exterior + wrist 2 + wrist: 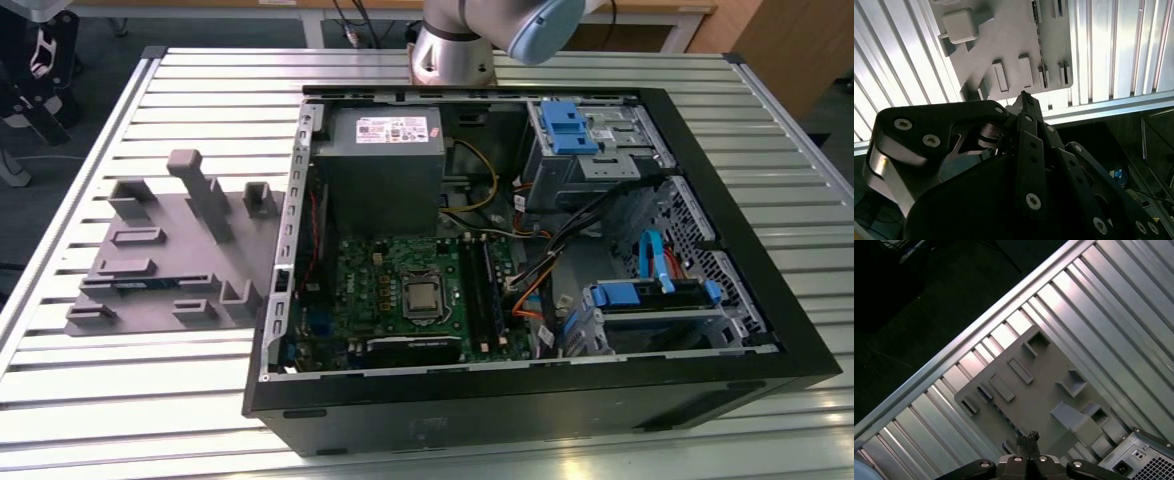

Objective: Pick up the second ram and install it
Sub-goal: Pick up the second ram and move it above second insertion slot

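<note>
Above the grey fixture (1049,395) the empty gripper (1029,436) is pinched narrow; the second ram (134,284), seemingly slotted there, should be light, stiff, brittle: grip its long edges.

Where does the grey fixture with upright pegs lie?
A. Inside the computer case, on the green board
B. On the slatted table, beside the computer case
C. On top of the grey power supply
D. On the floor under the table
B: in the exterior view the grey fixture lies flat on the slatted table, outside the computer case and on the exterior view's left of it.
</note>
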Robot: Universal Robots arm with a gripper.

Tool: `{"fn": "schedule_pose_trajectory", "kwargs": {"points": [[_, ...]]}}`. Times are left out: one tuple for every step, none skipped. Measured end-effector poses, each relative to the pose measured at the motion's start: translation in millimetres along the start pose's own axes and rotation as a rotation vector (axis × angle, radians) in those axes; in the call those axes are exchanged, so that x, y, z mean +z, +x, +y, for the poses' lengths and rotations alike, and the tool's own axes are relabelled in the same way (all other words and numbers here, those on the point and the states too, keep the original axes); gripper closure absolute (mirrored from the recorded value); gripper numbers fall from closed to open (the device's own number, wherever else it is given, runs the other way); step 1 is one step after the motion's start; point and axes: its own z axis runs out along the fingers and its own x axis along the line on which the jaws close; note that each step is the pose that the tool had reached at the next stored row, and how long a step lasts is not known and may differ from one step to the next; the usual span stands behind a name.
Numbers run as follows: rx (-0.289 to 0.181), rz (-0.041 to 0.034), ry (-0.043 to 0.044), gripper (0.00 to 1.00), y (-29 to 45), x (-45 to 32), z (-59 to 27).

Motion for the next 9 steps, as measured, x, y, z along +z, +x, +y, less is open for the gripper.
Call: {"fn": "schedule_pose_trajectory", "kwargs": {"points": [[0.000,0.0000,0.0000,0.89,0.0,0.0,0.0],[0.000,0.0000,0.0000,0.89,0.0,0.0,0.0],[0.000,0.0000,0.0000,0.89,0.0,0.0,0.0],[0.000,0.0000,0.0000,0.89,0.0,0.0,0.0],[0.000,0.0000,0.0000,0.89,0.0,0.0,0.0],[0.000,0.0000,0.0000,0.89,0.0,0.0,0.0],[-0.001,0.0000,0.0000,0.89,0.0,0.0,0.0],[-0.002,0.0000,0.0000,0.89,0.0,0.0,0.0],[-0.005,0.0001,-0.0001,0.89,0.0,0.0,0.0]]}}
